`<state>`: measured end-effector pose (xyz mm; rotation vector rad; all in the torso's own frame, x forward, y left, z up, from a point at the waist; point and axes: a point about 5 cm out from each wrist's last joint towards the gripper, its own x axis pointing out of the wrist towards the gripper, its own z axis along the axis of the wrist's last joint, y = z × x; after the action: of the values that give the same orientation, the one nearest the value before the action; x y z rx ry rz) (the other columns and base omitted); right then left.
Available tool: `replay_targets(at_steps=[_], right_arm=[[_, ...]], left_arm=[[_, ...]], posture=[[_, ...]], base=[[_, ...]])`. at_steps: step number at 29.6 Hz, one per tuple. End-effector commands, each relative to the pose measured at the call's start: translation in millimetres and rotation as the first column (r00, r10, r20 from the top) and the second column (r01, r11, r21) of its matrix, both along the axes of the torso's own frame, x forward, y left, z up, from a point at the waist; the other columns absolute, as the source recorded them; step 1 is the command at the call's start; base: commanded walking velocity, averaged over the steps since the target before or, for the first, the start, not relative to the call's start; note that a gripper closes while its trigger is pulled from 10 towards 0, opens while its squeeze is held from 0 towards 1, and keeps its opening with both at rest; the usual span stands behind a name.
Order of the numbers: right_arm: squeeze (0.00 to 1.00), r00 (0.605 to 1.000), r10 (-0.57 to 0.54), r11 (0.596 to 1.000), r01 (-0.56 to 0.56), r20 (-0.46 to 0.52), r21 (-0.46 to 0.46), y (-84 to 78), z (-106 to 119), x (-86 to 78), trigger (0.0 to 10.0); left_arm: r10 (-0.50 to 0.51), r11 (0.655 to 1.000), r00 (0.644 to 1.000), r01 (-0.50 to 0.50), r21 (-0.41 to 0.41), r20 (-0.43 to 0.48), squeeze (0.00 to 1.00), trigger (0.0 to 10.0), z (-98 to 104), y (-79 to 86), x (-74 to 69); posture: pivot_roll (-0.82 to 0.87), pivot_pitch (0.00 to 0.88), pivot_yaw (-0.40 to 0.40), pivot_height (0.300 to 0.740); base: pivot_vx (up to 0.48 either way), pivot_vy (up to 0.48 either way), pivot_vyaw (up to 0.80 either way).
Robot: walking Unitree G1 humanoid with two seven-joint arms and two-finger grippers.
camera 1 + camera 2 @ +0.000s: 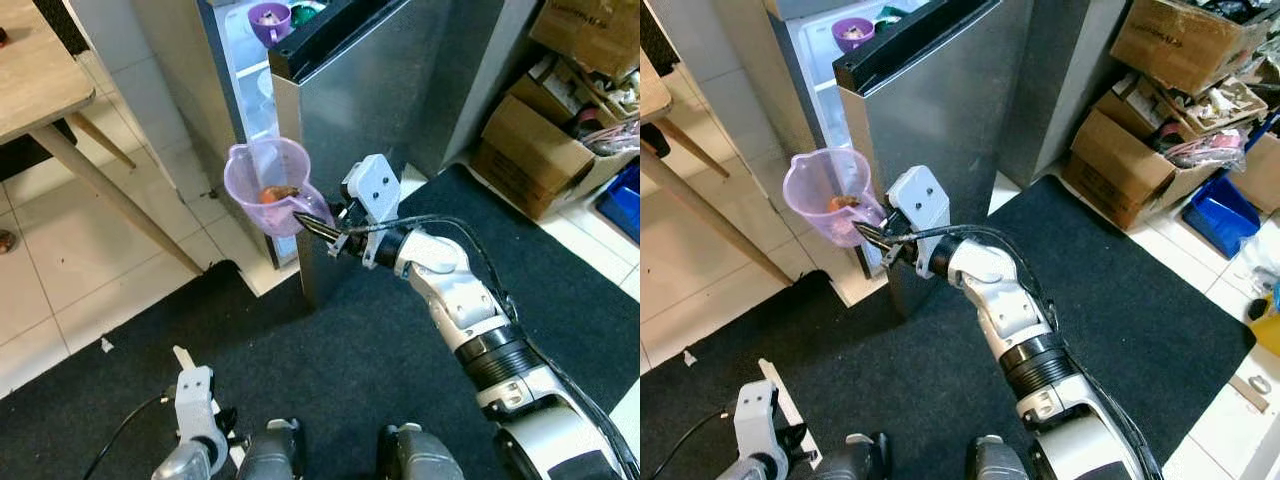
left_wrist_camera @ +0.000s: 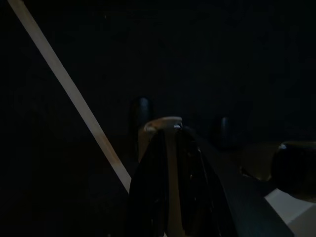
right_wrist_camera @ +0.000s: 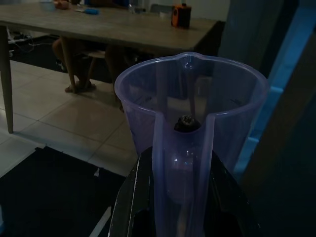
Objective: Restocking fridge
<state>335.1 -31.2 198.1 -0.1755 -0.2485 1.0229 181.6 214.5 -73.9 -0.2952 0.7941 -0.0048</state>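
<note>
1. Nearest, low over the black mat: left gripper hanging idle beside the robot's legs; fingers pressed close together in the dark left wrist view, holding nothing
2. On the mat by that gripper, a pale strip, lying slantwise
3. Further out, right gripper stretched forward at the end of the silver arm, fingers clamped on the handle of a pale purple jug
4. Jug held upright in the air, just at the front edge of the open fridge door; something orange lying inside at the bottom
5. Beyond the jug, lit fridge interior with a purple cup on a high shelf
6. To the left, wooden table on white tiles; under it in the right wrist view, a seated person's legs
7. To the right, far side of the mat: cardboard boxes full of clutter, blue bin beside them
</note>
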Motion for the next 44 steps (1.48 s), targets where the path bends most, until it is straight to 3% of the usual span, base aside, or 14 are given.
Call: replay_targets(at_steps=[1,11,20,23,38,44], right_arm=[[0.00,0.999,0.036,0.999,-0.037,0.011,0.022,4.3,1,-2.7,10.0],[0.00,0.981,0.193,0.981,-0.193,0.006,0.032,20.6,2,-15.4,10.0],[0.00,0.979,0.204,0.978,-0.205,0.011,0.031,23.5,4,-12.4,10.0],[0.00,0.977,0.212,0.977,-0.213,0.013,0.033,24.8,6,-11.7,10.0],[0.00,0.984,0.179,0.982,-0.179,0.001,0.057,26.3,6,-1.8,10.0],[0.00,0.990,0.141,0.986,-0.139,-0.012,0.095,28.8,8,5.7,10.0]], left_arm=[[0.013,1.000,0.998,-0.013,-0.006,-0.063,0.00,10.0,-9,-4.8,-14.1],[-0.007,1.000,0.997,0.006,-0.014,-0.074,0.00,10.0,-11,-13.0,-16.7],[-0.019,1.000,0.996,0.019,-0.004,-0.090,0.00,10.0,-13,-14.3,-19.0],[0.021,1.000,0.996,-0.020,0.007,-0.087,0.00,10.0,-12,-13.0,-16.8],[0.007,1.000,0.997,-0.009,-0.026,-0.074,0.00,10.0,-12,-20.0,-15.0],[-0.025,1.000,0.996,0.025,-0.004,-0.091,0.00,10.0,-15,-18.4,-25.0]], posture=[[-0.02,0.135,0.004,0.740],[-0.01,0.126,-0.006,0.740],[0.01,0.101,-0.020,0.740],[0.01,0.095,-0.024,0.740],[0.04,0.070,-0.039,0.740],[0.07,0.088,-0.049,0.740]], base=[[0.480,0.000,0.00],[0.096,0.000,0.00],[0.373,0.000,0.00],[0.000,0.000,0.00],[0.000,0.000,0.00],[0.320,0.000,0.00]])
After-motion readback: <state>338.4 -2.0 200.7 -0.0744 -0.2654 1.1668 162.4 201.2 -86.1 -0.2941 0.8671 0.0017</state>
